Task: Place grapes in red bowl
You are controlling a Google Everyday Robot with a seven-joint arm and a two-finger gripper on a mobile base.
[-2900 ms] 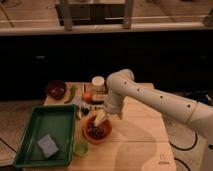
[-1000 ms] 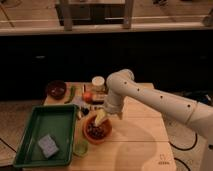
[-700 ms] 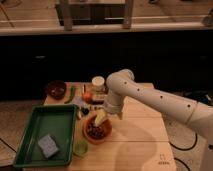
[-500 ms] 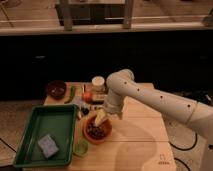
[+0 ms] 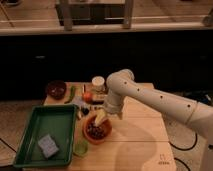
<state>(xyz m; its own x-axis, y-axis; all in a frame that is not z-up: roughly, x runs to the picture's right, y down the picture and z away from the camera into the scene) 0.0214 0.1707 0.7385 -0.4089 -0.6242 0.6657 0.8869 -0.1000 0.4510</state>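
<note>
Grapes (image 5: 96,131) under lowered hand (image 5: 100,118)

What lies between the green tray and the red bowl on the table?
In the camera view, only bare tabletop separates the green tray from the red bowl, which holds the grapes. The gripper hangs over the bowl.

The red bowl (image 5: 97,130) is a round, shallow, orange-red dish standing upright on the desk (image 5: 140,145), a little left of the desk's middle and nearer the front edge than the back. Inside it lie the grapes (image 5: 96,131), a small dark purple, almost black cluster resting on the bowl's floor. The claw (image 5: 101,117) hangs just over the bowl's back rim, right above the grapes.
</note>
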